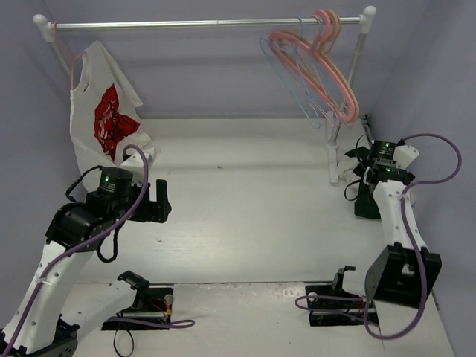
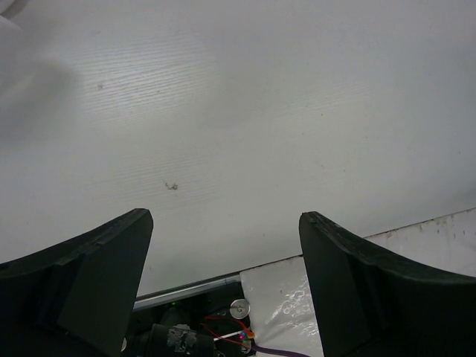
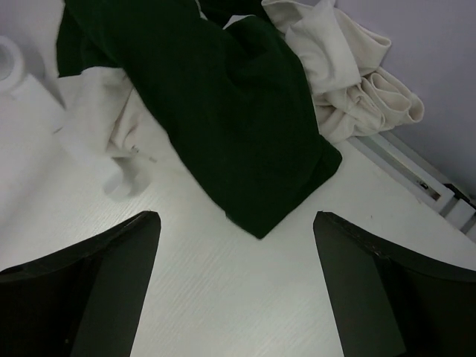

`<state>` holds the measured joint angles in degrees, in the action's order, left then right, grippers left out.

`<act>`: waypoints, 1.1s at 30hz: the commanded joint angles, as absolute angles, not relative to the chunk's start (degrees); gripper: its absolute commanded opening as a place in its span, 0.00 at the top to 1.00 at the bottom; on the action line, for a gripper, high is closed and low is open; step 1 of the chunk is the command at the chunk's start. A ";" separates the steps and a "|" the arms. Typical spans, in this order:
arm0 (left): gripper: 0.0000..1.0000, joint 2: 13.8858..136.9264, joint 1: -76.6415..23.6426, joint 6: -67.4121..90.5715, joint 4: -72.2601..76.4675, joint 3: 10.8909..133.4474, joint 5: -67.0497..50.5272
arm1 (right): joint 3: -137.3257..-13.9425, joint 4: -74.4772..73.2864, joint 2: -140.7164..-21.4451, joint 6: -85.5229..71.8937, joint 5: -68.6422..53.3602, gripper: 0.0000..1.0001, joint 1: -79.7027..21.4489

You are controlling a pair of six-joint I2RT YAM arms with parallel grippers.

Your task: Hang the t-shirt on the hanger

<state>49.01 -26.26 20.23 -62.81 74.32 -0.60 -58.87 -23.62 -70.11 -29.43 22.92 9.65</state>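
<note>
The dark green t-shirt (image 3: 223, 111) lies crumpled on the table, its lower corner pointing at my right gripper (image 3: 234, 256). That gripper is open and empty, hovering just short of this corner. In the top view the right gripper (image 1: 366, 199) sits at the far right by the rack post, and the t-shirt is partly hidden there. The thin light-blue hanger (image 1: 287, 85) hangs on the rail among pink hangers. My left gripper (image 1: 160, 202) is open and empty over bare table at the left, also seen in the left wrist view (image 2: 227, 253).
A white shirt with red print (image 1: 104, 111) hangs at the rail's left end. Pink hangers (image 1: 327, 67) crowd the rail's right end. Cream cloth (image 3: 349, 74) lies beside the t-shirt. The rack's white foot (image 3: 22, 82) and the right wall are close by.
</note>
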 commanded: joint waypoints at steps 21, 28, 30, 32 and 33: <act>0.19 49.04 -26.72 20.13 -62.32 74.71 1.14 | -63.44 -19.47 -78.41 -22.15 4.32 1.00 16.18; 0.19 50.18 -27.59 20.48 -61.52 76.37 0.00 | -72.76 -37.25 -66.81 -26.18 7.99 1.00 -0.95; 0.18 50.80 -27.86 20.48 -61.52 77.60 0.17 | -75.13 -42.07 -65.40 -28.12 8.70 1.00 -6.56; 0.18 51.33 -28.21 20.65 -61.44 78.39 0.18 | -79.00 -45.34 -64.25 -28.91 8.79 1.00 -9.65; 0.19 51.50 -28.30 20.74 -61.17 79.18 0.18 | -80.23 -48.05 -64.07 -29.09 8.27 1.00 -12.45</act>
<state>50.65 -27.79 20.23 -63.59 74.94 0.01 -75.55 -38.87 -65.82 -26.20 7.25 -8.51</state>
